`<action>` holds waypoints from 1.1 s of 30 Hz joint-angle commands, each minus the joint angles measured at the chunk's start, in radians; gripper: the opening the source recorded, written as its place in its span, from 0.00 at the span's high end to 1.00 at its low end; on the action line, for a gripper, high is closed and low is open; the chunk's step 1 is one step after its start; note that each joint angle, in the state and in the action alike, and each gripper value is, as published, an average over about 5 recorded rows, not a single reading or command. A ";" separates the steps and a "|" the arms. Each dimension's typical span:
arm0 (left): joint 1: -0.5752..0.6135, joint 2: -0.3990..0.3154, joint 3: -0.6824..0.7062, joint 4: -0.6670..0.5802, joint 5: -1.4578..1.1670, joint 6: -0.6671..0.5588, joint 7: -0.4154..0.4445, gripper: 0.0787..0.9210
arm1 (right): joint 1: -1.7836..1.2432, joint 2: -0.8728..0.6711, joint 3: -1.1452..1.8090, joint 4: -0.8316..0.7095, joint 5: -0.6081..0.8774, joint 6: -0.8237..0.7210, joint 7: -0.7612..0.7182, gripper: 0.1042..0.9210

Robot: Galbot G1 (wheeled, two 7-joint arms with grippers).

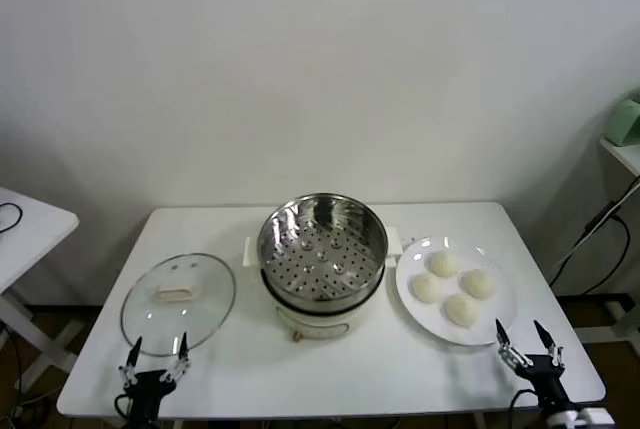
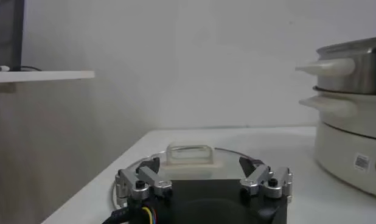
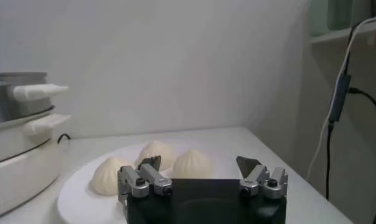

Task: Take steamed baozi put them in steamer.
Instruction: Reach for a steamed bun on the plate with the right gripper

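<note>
Several off-white steamed baozi point(image 1: 443, 263) lie on a flat white plate point(image 1: 410, 269) to the right of the steamer point(image 1: 322, 249). The steamer is a shiny steel basket with a perforated bottom on a cream pot base, and nothing is inside it. My right gripper point(image 1: 520, 334) stands open at the table's front edge, just in front of the plate. In the right wrist view the baozi point(image 3: 191, 163) sit just beyond the open right gripper point(image 3: 200, 163). My left gripper point(image 1: 157, 354) is open at the front left, facing the glass lid point(image 1: 178, 303).
The glass lid point(image 2: 188, 155) with a cream handle lies flat on the white table point(image 1: 330, 369), left of the steamer point(image 2: 352, 67). A second white table point(image 1: 25, 224) stands at far left. Cables hang by a shelf point(image 1: 625, 149) at far right.
</note>
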State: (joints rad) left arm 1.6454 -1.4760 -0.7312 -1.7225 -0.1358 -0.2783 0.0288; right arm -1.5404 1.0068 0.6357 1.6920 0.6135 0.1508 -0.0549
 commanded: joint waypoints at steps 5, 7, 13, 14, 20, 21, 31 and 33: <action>0.002 0.004 0.003 -0.009 0.021 -0.021 0.000 0.12 | 0.304 -0.122 -0.066 0.056 -0.008 -0.359 0.004 0.12; 0.003 0.004 0.006 -0.011 0.028 -0.029 0.000 0.12 | 0.409 -0.178 -0.130 0.038 -0.011 -0.435 -0.029 0.12; 0.008 0.002 0.011 -0.025 0.042 -0.045 0.000 0.12 | 0.722 -0.429 -0.418 -0.057 -0.081 -0.662 -0.239 0.12; 0.010 0.002 0.012 -0.028 0.044 -0.047 0.001 0.12 | 0.773 -0.467 -0.478 -0.077 -0.112 -0.674 -0.289 0.12; 0.013 0.001 0.017 -0.030 0.063 -0.060 0.003 0.12 | 1.244 -0.607 -0.979 -0.266 -0.333 -0.565 -0.616 0.12; 0.013 0.000 0.018 -0.029 0.065 -0.062 0.003 0.12 | 1.347 -0.612 -1.086 -0.305 -0.368 -0.524 -0.670 0.12; 0.008 -0.006 0.023 -0.006 0.093 -0.084 0.004 0.12 | 2.008 -0.441 -1.840 -0.564 -0.486 -0.282 -1.013 0.12; 0.008 -0.006 0.022 -0.004 0.097 -0.087 0.005 0.12 | 2.059 -0.393 -1.929 -0.599 -0.478 -0.258 -1.044 0.12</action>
State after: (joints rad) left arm 1.6529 -1.4814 -0.7092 -1.7300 -0.0505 -0.3574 0.0336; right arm 0.1048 0.5835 -0.8190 1.2427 0.2260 -0.1789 -0.8816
